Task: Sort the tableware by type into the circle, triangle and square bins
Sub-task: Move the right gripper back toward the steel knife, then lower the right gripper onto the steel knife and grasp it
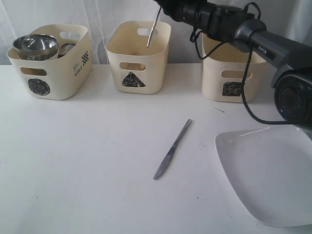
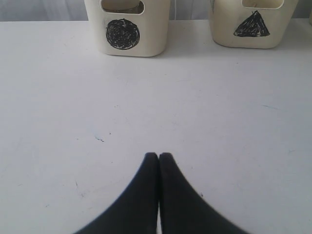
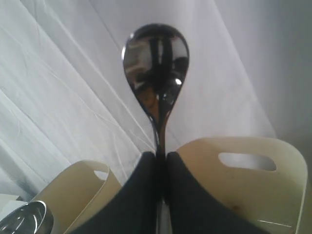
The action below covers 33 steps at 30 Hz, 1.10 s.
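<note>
My right gripper reaches in from the right and is shut on the handle of the metal spoon, which is held bowl end up over the triangle bin. In the right wrist view the spoon sticks out past the closed gripper. A metal knife lies on the table in the middle. The large white square plate sits at the front right. The shiny steel bowl rests in the circle bin. The square bin stands at the right. My left gripper is shut and empty above bare table.
A white curtain hangs behind the bins. The right arm and its cable pass over the square bin. In the left wrist view the circle bin and triangle bin stand beyond the gripper, across white table.
</note>
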Each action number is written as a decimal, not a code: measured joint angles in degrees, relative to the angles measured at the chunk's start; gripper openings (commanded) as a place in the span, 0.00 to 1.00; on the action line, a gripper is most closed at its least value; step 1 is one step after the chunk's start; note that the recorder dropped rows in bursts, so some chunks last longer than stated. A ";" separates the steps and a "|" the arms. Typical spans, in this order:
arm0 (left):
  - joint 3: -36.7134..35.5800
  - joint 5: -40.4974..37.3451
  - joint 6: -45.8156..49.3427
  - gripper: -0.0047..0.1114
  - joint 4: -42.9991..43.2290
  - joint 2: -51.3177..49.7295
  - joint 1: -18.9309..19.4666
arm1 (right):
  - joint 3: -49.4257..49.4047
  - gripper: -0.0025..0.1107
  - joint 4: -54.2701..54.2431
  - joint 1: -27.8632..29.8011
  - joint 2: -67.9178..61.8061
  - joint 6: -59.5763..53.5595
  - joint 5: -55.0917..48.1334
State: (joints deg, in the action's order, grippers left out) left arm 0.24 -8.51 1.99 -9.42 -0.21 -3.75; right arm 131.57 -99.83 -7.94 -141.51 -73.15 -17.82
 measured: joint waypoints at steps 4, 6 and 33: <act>0.00 0.00 0.00 0.04 0.00 0.00 0.00 | 1.21 0.38 -0.12 0.00 -2.05 0.09 -1.16; 0.00 0.00 0.00 0.04 0.00 0.00 0.00 | 1.21 0.38 -0.12 -0.11 -2.33 0.09 -2.52; 0.00 0.00 0.00 0.04 0.00 0.00 0.00 | -50.86 0.33 79.49 -4.20 31.20 76.50 -15.57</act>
State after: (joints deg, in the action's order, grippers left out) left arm 0.24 -8.51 1.99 -9.42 -0.21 -3.75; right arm 80.71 -20.34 -12.13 -110.31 3.35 -33.38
